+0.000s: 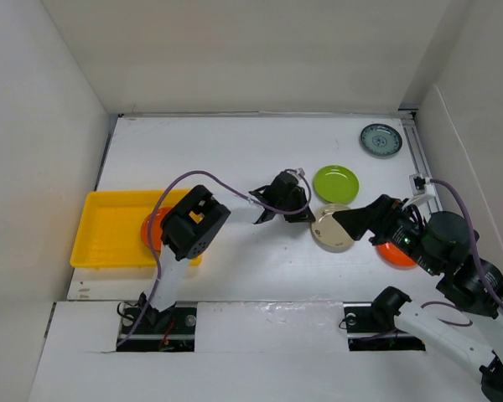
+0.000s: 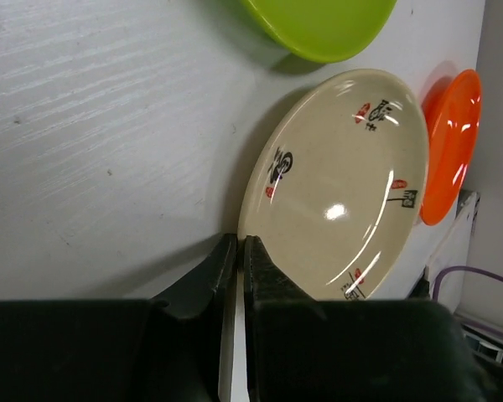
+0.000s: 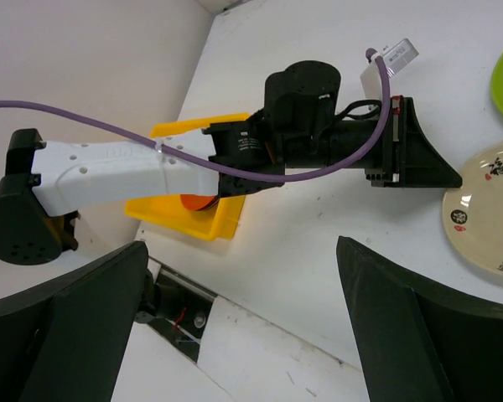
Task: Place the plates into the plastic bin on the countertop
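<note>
Stretching the left arm out low over the white countertop and bringing the left gripper up beside the beige plate. Pressing its two black fingers together down to a hairline slit, with the beige plate's rim between them. Pointing the tips at the near rim of that plate, right up against it in the left wrist view.

Hanging the right gripper over the table from the other side, spreading its fingers wide apart and holding nothing. Reaching one fingertip over the beige plate's right edge in the overhead view.

Showing the lime green plate just behind the beige one, the grey-teal plate well apart near the far right corner, and one orange plate just right of the beige plate, half hiding under the right arm.

Showing the yellow bin at the left of the countertop, well apart from the beige plate. Holding the other orange plate inside at its right end, partly hiding behind the left arm's elbow.

Trailing a purple cable along the left arm.
</note>
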Robot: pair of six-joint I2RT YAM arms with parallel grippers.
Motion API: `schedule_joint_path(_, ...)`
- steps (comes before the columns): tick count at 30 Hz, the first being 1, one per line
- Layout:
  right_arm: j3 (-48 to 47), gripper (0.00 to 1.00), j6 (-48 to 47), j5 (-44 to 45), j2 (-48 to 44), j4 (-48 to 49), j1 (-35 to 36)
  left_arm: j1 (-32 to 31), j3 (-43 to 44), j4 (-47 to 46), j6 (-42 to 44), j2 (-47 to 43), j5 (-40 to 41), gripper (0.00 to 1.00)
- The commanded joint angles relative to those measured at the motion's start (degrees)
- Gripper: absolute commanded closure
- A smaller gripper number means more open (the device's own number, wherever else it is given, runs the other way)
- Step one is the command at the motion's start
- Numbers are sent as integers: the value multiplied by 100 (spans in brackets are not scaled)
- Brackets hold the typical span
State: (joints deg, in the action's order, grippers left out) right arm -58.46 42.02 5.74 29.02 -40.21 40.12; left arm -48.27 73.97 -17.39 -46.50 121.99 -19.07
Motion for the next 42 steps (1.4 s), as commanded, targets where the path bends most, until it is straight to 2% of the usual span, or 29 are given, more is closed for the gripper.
schedule_joint_path(1, -175, 0, -80, 50, -27, 74, -30, -24, -66, 289, 212, -280, 288, 100)
schedule_joint_path(5, -175, 0, -80, 50, 25, 127, -30, 151, -374, 990, 264, -1167, 1070, 100)
schedule_joint_path(7, -70, 0, -80, 112, 77, 180, -30, 361, -629, 1559, 10, -2080, 1570, 100)
schedule_joint_path(9, 36, 0, -80, 165, 78, 354, -30, 511, -1077, 1878, -130, -2800, 2414, 100)
schedule_joint_path(10, 167, 0, -80, 165, 139, 425, -30, 625, -1191, 2271, -297, -3483, 2643, 100)
schedule_joint_path(13, 404, 0, -80, 95, 324, 758, -30, 1441, -1613, 2888, -508, -4661, 3031, 100)
schedule_joint_path(14, 405, 0, -80, 33, 455, 856, -30, 1983, -1719, 3308, -561, -4937, 3119, 100)
schedule_joint_path(17, 563, 0, -80, -125, 666, 1242, -92, 2882, -2316, 3890, -904, -5980, 3541, 100)
schedule_joint_path(18, 616, 0, -80, -221, 823, 1348, -92, 3616, -2465, 3944, -983, -6212, 3437, 100)
schedule_joint_path(21, 616, 0, -141, -424, 1236, 1726, -285, 4813, -2976, 4198, -931, -7073, 3261, 100)
schedule_joint_path(22, 616, 0, -202, -424, 1360, 1788, -346, 5001, -3046, 4313, -931, -7241, 3261, 100)
schedule_joint_path(26, 563, 0, -325, -967, 1896, 1999, -811, 5275, -3161, 4911, -1124, -7866, 3682, 100)
schedule_joint_path(30, 634, 0, -326, -1801, 2266, 2472, -1645, 5275, -3424, 5210, -1282, -7972, 3805, 100)
schedule_joint_path(33, 713, 0, -203, -2356, 2398, 2614, -1963, 5214, -3539, 5272, -1387, -8121, 3805, 100)
schedule_joint_path(36, 774, 0, -203, -2428, 2460, 2676, -2174, 5161, -3539, 5421, -1502, -8262, 3866, 100)
schedule_joint_path(39, 722, 0, -317, -2481, 2408, 2615, -2350, 5161, -3539, 5421, -1502, -8262, 3867, 84)
schedule_joint_path(40, 661, 0, -317, -2481, 2407, 2614, -2351, 5161, -3539, 5421, -1502, -8262, 3815, 76)
schedule_joint_path(41, 608, 0, -369, -2481, 2407, 2553, -2481, 5109, -3539, 5360, -1502, -8262, 3814, 57)
schedule_joint_path(42, 607, 0, -370, -2481, 2459, 2553, -2535, 5108, -3539, 5360, -1450, -8262, 3814, 51)
